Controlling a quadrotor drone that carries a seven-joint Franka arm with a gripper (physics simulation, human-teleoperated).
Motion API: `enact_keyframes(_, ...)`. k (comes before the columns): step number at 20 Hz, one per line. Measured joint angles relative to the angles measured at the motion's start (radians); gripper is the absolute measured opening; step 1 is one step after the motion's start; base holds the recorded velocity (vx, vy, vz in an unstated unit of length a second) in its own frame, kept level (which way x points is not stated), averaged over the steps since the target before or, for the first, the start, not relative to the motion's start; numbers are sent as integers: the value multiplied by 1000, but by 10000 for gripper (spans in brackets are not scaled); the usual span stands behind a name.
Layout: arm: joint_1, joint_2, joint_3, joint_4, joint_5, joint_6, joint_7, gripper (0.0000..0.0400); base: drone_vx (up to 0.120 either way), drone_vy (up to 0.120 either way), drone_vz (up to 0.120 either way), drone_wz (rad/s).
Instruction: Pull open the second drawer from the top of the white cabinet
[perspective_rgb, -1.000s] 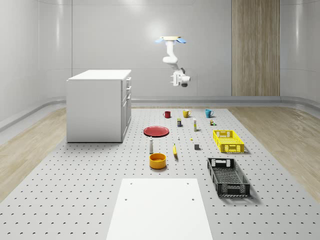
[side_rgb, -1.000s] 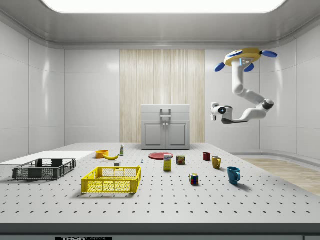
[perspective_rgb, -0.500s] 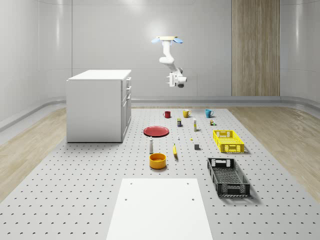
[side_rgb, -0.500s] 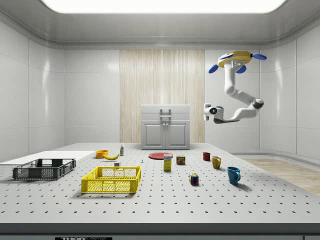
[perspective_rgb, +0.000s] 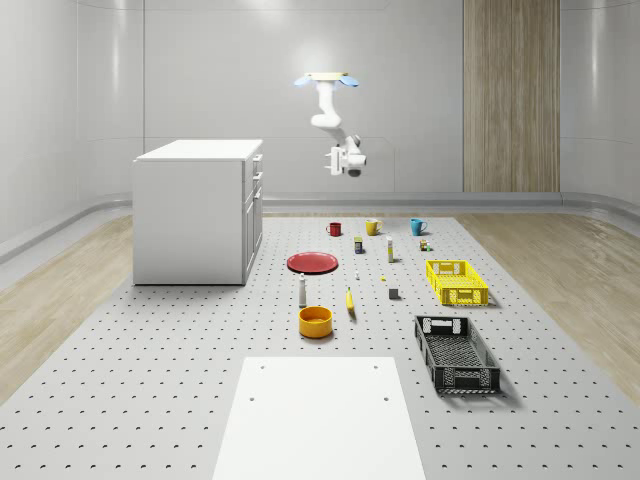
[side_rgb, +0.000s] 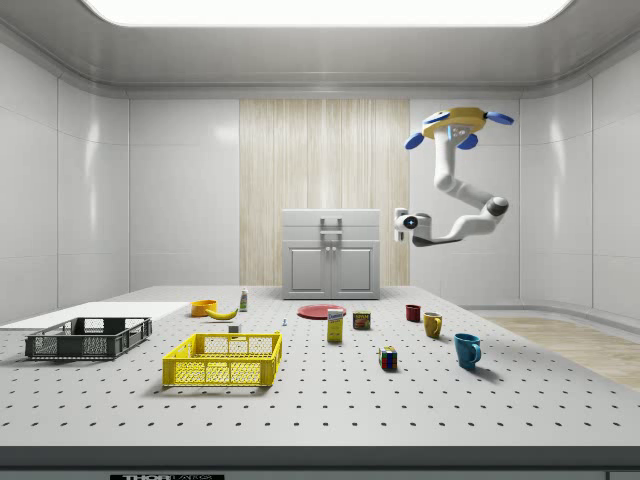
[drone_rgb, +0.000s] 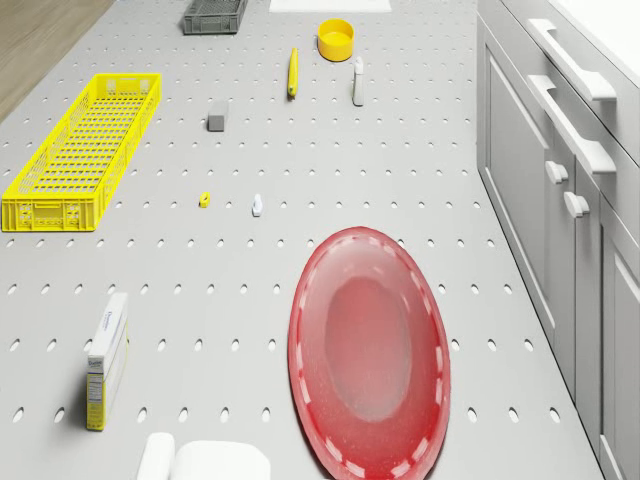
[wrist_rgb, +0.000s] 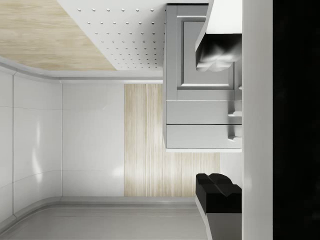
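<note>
Above the pegboard table (perspective_rgb: 150, 400), the drone (perspective_rgb: 325, 79) hovers.

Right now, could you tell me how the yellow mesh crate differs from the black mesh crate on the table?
The yellow mesh crate is bright yellow, while the black mesh crate is dark. In the whole-scene view the yellow mesh crate lies farther back, level with the red plate; the black mesh crate lies nearer, beside the white sheet. Both are open-topped, oblong, empty and lie the same way.

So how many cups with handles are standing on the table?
3, in a row behind the round red plate in the whole-scene view: the dark red cup, the yellow cup, the blue cup. None seems hidden.
</note>
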Motion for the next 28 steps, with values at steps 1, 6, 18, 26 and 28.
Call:
enact_keyframes(1, 3, -3, -1, 0, -3, 3, 2, 300, 120, -120, 0, 0)
enact_keyframes(6, 19, -20, -7, -3, -15, 18, 13, 300, 120, -120, 0, 0)
enact_keyframes(18, 52, -54, -18, -7, -42, 48, 35, 300, 120, -120, 0, 0)
enact_keyframes(26, 70, -74, -23, -10, -58, 65, 49, 300, 120, -120, 80, 0)
enact_keyframes(28, 74, -79, -25, -10, -62, 69, 52, 300, 120, -120, 120, 0)
